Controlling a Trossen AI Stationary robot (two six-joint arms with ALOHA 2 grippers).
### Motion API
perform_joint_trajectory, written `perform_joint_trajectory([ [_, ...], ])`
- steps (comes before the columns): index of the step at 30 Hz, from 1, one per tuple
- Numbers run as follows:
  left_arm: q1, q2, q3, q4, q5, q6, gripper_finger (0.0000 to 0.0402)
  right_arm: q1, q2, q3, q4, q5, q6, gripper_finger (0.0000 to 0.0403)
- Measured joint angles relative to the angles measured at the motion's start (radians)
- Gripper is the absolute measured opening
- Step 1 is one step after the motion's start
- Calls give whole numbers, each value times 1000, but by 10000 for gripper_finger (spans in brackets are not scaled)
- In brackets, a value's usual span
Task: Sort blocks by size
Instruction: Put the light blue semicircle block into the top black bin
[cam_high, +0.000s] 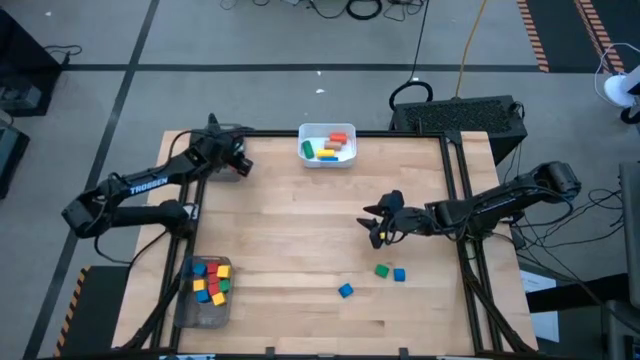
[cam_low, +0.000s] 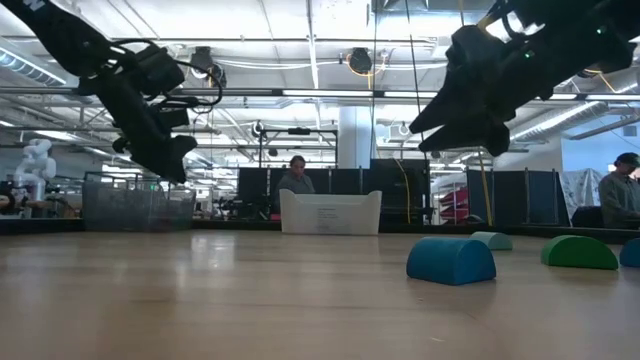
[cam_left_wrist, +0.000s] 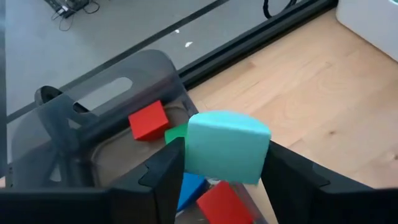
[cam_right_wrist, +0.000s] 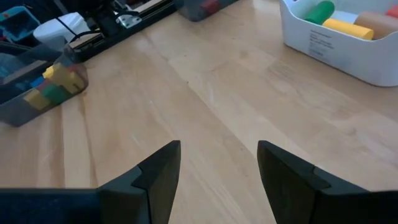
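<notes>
As the scene stands: a wooden table (cam_high: 300, 220) seen from above, one dark arm at each side.
Left gripper (cam_left_wrist: 224, 155): at the far left corner, above a grey tray (cam_left_wrist: 74, 124); its fingers are spread fairly wide and press on both sides of a teal block (cam_left_wrist: 227, 140), as far as the wrist view shows.
Right gripper (cam_right_wrist: 219, 152): waits above bare wood right of centre, fingers apart, holding nothing.
Bin (cam_high: 312, 158): white, at the far edge, with longer green, yellow, red and tan pieces inside.
Near tray (cam_high: 190, 310): at the near left corner, full of small coloured cubes.
Loose blocks (cam_high: 382, 270): one green and two blue, near the front, a little nearer than the right gripper.
Risk: the teal block sits over the tray's inner edge, so it could likely strike the rim on release and bounce onto the table; it could also land tilted on the red block (cam_left_wrist: 149, 119) and others already inside.
Block and gripper: the teal block is between the left fingers, directly above the tray and clear of its contents.
</notes>
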Motion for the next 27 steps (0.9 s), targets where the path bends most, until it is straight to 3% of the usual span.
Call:
perform_joint_trajectory([
  [11,27,1,0,0,-2,-6,225,8,95,1,11,29,-66,199],
  [19,26,2,0,17,-1,45,226,10,115,1,-29,-44,-97,199],
  [27,-45,2,2,34,150,163,227,29,111,1,-266,-139,-236,199],
])
